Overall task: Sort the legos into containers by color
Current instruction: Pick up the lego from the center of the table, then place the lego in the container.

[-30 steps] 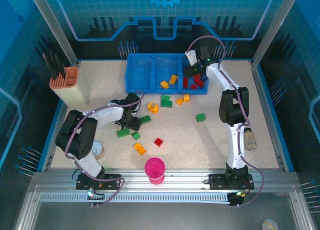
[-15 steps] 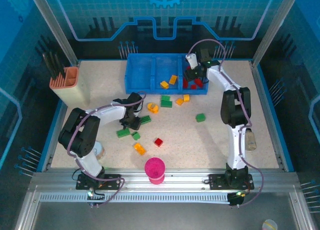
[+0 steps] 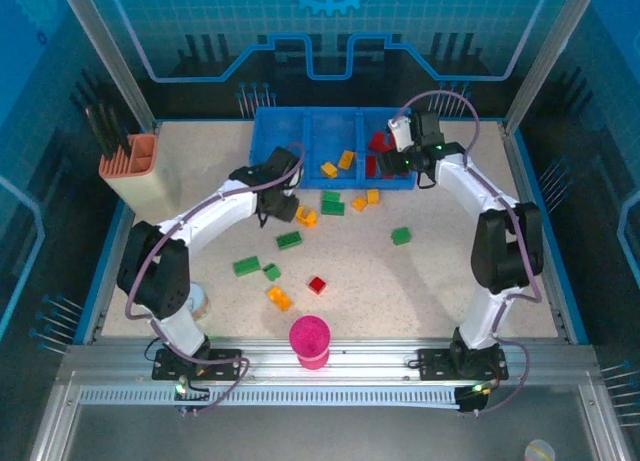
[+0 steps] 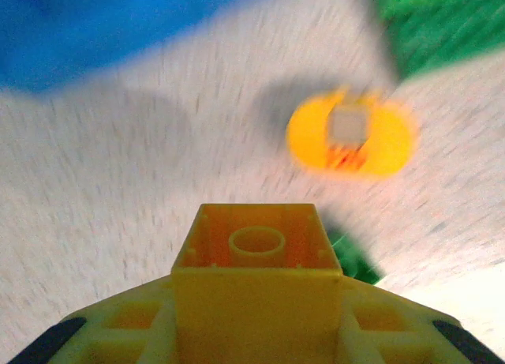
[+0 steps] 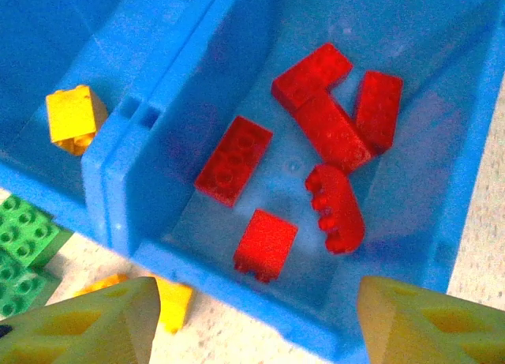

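1. The left claw (image 3: 281, 207) is squeezed tight on an orange-yellow brick (image 4: 256, 249), over the table (image 3: 420, 281) near the blue tray (image 3: 275, 131).
2. The right claw (image 5: 260, 320) hangs wide open, holding nothing, over the tray's right box, where the red bricks (image 5: 237, 159) lie.
3. Two yellow bricks (image 3: 337, 164) sit in the middle box.
4. A green brick (image 3: 246, 266), a red brick (image 3: 317, 284) and more lie loose on the table.
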Controlling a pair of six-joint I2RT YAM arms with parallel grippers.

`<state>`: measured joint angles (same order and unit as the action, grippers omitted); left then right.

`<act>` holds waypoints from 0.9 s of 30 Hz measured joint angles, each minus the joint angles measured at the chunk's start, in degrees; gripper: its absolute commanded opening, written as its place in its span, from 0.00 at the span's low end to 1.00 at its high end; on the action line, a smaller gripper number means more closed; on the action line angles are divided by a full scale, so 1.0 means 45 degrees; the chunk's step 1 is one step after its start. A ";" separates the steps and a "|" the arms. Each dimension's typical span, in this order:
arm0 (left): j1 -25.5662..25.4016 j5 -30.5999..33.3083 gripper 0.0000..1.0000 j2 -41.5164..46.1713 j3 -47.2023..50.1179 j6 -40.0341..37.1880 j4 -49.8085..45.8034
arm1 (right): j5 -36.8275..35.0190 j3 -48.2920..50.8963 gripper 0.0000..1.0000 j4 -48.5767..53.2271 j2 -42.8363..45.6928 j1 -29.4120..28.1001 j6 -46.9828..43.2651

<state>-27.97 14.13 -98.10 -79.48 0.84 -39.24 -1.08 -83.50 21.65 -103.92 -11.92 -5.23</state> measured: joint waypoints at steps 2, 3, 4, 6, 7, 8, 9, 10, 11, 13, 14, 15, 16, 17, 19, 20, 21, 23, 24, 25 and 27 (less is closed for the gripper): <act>-0.0393 0.0146 0.35 -0.0282 -0.1341 -0.0325 0.0131 | 0.0010 0.0801 0.68 -0.0165 0.0563 0.0010 0.0277; -0.0525 0.0194 0.35 -0.0495 -0.1923 -0.0495 0.0277 | 0.0015 0.1078 0.68 -0.0180 0.0758 0.0024 0.0355; -0.0661 0.0243 0.35 -0.0787 -0.2511 -0.0627 0.0466 | 0.0015 0.1311 0.68 -0.0175 0.0903 0.0063 0.0447; -0.0801 0.0311 0.35 -0.1481 -0.3502 -0.0889 0.0855 | 0.0010 0.1540 0.68 -0.0160 0.1020 0.0155 0.0607; -0.0821 0.0350 0.35 -0.1875 -0.3895 -0.0986 0.1098 | 0.0010 0.1647 0.68 -0.0175 0.1054 0.0223 0.0670; -0.0826 0.0408 0.35 -0.2341 -0.4284 -0.1103 0.1345 | 0.0010 0.1749 0.68 -0.0180 0.1117 0.0267 0.0748; -0.0826 0.0471 0.35 -0.2730 -0.4551 -0.1229 0.1583 | 0.0010 0.1875 0.68 -0.0209 0.1195 0.0316 0.0816; -0.0826 0.0549 0.35 -0.3245 -0.4886 -0.1311 0.1851 | 0.0000 0.2040 0.68 -0.0257 0.1302 0.0350 0.0884; -0.0816 0.0627 0.35 -0.3764 -0.5197 -0.1423 0.2093 | 0.0005 0.2205 0.68 -0.0272 0.1428 0.0374 0.0952; -0.0811 0.0767 0.35 -0.4872 -0.5969 -0.1627 0.2380 | 0.0029 0.2429 0.68 -0.0330 0.1617 0.0418 0.1112; -0.0811 0.0835 0.36 -0.5416 -0.6387 -0.1690 0.2497 | 0.0058 0.2492 0.68 -0.0398 0.1676 0.0423 0.1180; -0.0811 0.0884 0.37 -0.5877 -0.6737 -0.1792 0.2569 | 0.0136 0.2506 0.68 -0.0423 0.1719 0.0442 0.1234; -0.0811 0.0942 0.37 -0.6392 -0.7155 -0.1894 0.2613 | 0.0262 0.2535 0.68 -0.0510 0.1763 0.0447 0.1273; -0.0811 0.1001 0.37 -0.6887 -0.7538 -0.1991 0.2671 | 0.0393 0.2574 0.68 -0.0627 0.1817 0.0447 0.1311; -0.0811 0.1103 0.37 -0.7548 -0.8043 -0.2225 0.2744 | 0.0597 0.2705 0.68 -0.0840 0.1962 0.0452 0.1413; -0.0811 0.1161 0.38 -0.7849 -0.8247 -0.2302 0.2769 | 0.0680 0.2759 0.68 -0.0903 0.2045 0.0452 0.1447; -0.0811 0.1205 0.38 -0.8029 -0.8349 -0.2380 0.2803 | 0.0729 0.2798 0.68 -0.0947 0.2103 0.0452 0.1467; -0.0811 0.1282 0.38 -0.8233 -0.8398 -0.2545 0.2803 | 0.0816 0.2812 0.69 -0.1049 0.2181 0.0452 0.1511; -0.0811 0.1297 0.39 -0.8252 -0.8398 -0.2574 0.2798 | 0.0840 0.2812 0.69 -0.1098 0.2186 0.0452 0.1511; -0.0811 0.1307 0.41 -0.8262 -0.8398 -0.2613 0.2803 | 0.0869 0.2812 0.69 -0.1146 0.2191 0.0452 0.1511; -0.0811 0.1345 0.49 -0.8262 -0.8451 -0.2667 0.2841 | 0.0923 0.2822 0.69 -0.1175 0.2186 0.0452 0.1511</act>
<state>-31.62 20.18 -135.28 -117.51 -11.16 -26.46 3.07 -70.81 16.36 -94.08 -9.89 1.56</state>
